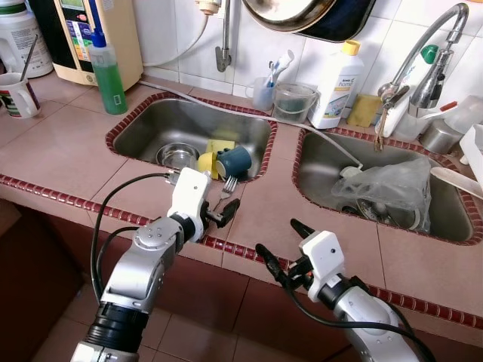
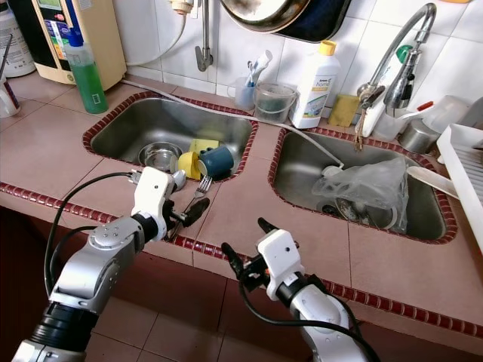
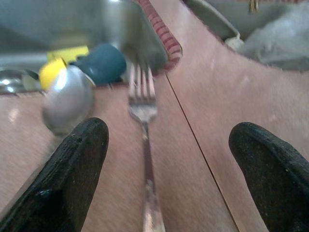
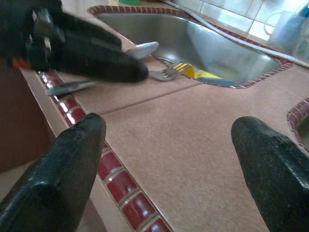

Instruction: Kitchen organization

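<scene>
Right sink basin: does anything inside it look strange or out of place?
Yes. A crumpled clear plastic bag lies in the right sink basin over the dishes, an odd place for a bag.

Fork (image 3: 143,104): polished metal, shiny, lying between the spread left gripper (image 3: 169,145) fingers. Spoon (image 3: 66,99) beside it: glossy steel, mirror bowl. Counter (image 1: 264,204) under both grippers: matt pinkish tile, edged in glossy red glazed trim (image 4: 118,186). Gripper fingertips (image 4: 72,159): matt black, finely grained rubbery surface. Sink (image 1: 151,124) beyond the left gripper: brushed stainless steel. Blue cup (image 1: 234,160) and yellow cup (image 1: 205,161) inside: smooth plastic. Ahead of the right gripper (image 1: 281,243), crinkled translucent plastic bag (image 1: 392,185).
</scene>
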Available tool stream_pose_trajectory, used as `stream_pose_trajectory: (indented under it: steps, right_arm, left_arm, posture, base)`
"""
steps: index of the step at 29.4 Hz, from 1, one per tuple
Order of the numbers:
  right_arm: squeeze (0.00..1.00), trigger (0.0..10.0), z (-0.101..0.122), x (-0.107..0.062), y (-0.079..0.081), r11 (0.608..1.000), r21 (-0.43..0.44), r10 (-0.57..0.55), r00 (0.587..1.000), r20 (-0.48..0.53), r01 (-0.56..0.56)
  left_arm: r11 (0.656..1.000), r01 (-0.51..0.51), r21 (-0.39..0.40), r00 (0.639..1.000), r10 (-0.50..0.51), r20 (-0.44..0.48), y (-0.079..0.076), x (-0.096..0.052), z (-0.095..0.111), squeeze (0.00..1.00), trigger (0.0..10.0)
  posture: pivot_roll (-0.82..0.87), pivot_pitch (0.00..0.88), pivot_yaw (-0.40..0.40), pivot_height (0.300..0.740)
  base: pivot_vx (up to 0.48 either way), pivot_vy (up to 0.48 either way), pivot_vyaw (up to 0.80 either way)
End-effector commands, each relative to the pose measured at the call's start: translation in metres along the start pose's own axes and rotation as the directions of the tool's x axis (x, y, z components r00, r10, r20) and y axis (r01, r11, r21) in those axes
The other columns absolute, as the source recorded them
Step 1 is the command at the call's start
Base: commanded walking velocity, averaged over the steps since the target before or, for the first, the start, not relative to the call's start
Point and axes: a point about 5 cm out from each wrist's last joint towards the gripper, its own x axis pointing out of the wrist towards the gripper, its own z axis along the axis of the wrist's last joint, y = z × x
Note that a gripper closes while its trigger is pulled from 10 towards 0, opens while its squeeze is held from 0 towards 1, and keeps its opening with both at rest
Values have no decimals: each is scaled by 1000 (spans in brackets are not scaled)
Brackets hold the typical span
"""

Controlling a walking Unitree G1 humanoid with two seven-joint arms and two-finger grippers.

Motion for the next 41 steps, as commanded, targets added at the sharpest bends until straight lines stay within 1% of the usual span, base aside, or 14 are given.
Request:
stream_pose_trajectory:
  steps: [1, 7, 15, 21, 33, 34, 37, 39, 41]
  right_arm:
    - [0, 10000, 2, -2, 1, 1000, -13, -1, 1000, -2, 1]
    - [0, 10000, 9, -6, 1, 1000, 6, 12, 1000, 8, -12]
    - [0, 10000, 7, -10, 3, 1000, 1, 7, 1000, -11, -7]
    - [0, 10000, 9, -9, 7, 1000, 14, 0, 1000, -6, 0]
    - [0, 10000, 10, -8, 7, 1000, 18, -10, 1000, -3, 10]
    - [0, 10000, 11, -7, 8, 1000, 19, -8, 1000, -3, 8]
    - [0, 10000, 11, -9, 6, 1000, 10, -3, 1000, -7, 3]
    - [0, 10000, 11, -9, 5, 1000, 7, -6, 1000, -8, 6]
    - [0, 10000, 11, -11, 2, 1000, 5, -15, 1000, -10, 15]
  left_arm:
    - [999, 31, 18, 999, -32, 11, -6, -1, 5, 0, 10000]
    - [999, 30, 14, 999, -30, -17, -7, 0, 2, 0, 10000]
    - [1000, 1, -19, 999, -2, -49, -6, 2, -3, 0, 10000]
    - [1000, 3, -18, 999, -4, -48, -7, 3, -2, 0, 10000]
    - [999, -34, -26, 998, 32, -44, 0, 6, 3, 0, 10000]
    - [999, -33, -37, 998, 31, -54, -1, 7, 1, 0, 10000]
    - [999, -40, -25, 995, 38, -95, -3, 9, -5, 0, 10000]
    - [999, -40, -26, 994, 37, -104, -3, 9, -6, 0, 10000]
    - [998, -53, -45, 991, 47, -128, -3, 10, -10, 0, 10000]
  posture:
    - [-6, 49, -61, 731]
    - [-14, 63, -58, 731]
    - [-21, 78, -52, 731]
    - [-24, 80, -46, 731]
    - [-26, 81, -39, 731]
    - [-26, 81, -39, 731]
    - [-31, 84, -36, 731]
    - [-32, 83, -36, 731]
    - [-33, 85, -37, 731]
  base:
    - [0, 0, 0]
    - [0, 0, 0]
    - [0, 0, 0]
    - [0, 0, 0]
    - [0, 0, 0]
    - [0, 0, 0]
    - [0, 0, 0]
    - [0, 0, 0]
    - [0, 0, 0]
